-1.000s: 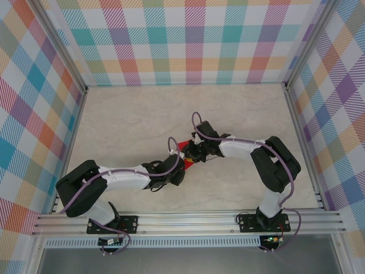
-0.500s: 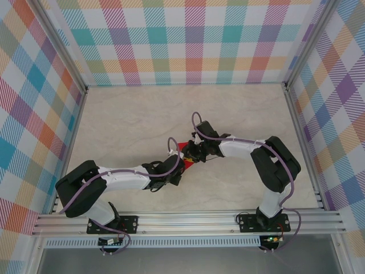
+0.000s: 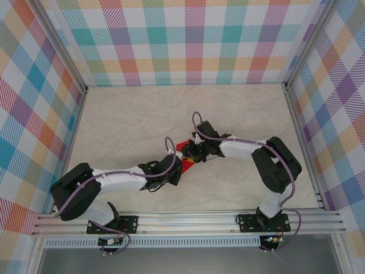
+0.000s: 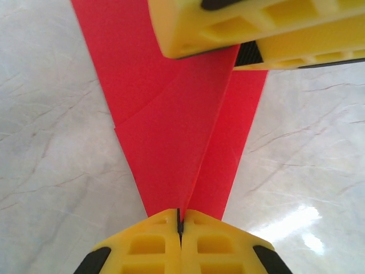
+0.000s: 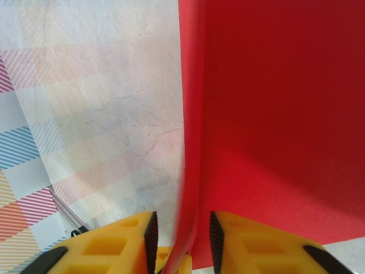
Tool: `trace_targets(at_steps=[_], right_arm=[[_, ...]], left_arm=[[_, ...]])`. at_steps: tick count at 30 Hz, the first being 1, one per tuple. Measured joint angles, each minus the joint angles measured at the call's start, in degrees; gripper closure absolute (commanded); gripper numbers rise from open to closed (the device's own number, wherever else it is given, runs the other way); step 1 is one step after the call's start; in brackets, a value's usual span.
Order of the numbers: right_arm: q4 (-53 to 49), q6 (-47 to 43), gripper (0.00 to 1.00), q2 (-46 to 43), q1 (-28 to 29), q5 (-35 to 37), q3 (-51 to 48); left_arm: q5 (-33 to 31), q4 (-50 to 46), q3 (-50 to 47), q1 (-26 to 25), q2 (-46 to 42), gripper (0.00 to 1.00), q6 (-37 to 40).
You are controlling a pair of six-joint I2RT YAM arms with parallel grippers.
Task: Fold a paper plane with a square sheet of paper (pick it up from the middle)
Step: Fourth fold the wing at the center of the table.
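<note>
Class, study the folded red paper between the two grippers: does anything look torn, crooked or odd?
Nothing torn. The left gripper is shut on the pointed end of the paper plane; the right gripper straddles an edge, jaws apart. The flaps beside the centre crease look unequal, perhaps only the angle.

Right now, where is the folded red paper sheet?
In the top view, the folded red paper sheet is near the picture's centre, between the left gripper, whose jaws are shut on its narrow tip, and the right gripper.
</note>
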Motion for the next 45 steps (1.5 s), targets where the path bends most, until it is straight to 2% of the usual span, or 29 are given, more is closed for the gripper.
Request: trace_targets(at_steps=[5,11,13,19,25,38,45], right_arm=[[-0.2,-1.4,0.53,-5.2,-1.2,0.5,-2.7],[-0.2,-3.1,0.48,-12.0,-2.3,1.7,-5.9],[-0.2,-3.5,0.5,-13.4,-2.4,2.0,-6.8],[0.1,-4.5,0.65,-14.3,-2.4,1.3,-8.3],[3.6,-4.0,0.77,-11.2,-2.3,-1.0,-8.6],[9.2,-2.4,0.8,-2.6,-1.0,-5.0,-6.6],[10.7,-1.6,0.81,0.7,-1.0,-6.3,-4.0]], left_arm=[[7.3,3.5,-1.7,3.9,-0.9,0.99,-0.7],[14.7,8.1,-4.9,8.2,-0.9,0.98,-2.4],[16.9,9.9,-5.9,9.0,-0.9,0.99,-3.1],[24.0,14.3,-8.4,13.4,-0.9,0.99,-5.7],[29.0,17.9,-9.3,15.9,0.4,0.98,-7.8],[39.1,24.5,-9.6,20.0,7.1,0.98,-11.3],[41.7,26.3,-9.9,21.4,8.0,0.98,-12.9]])
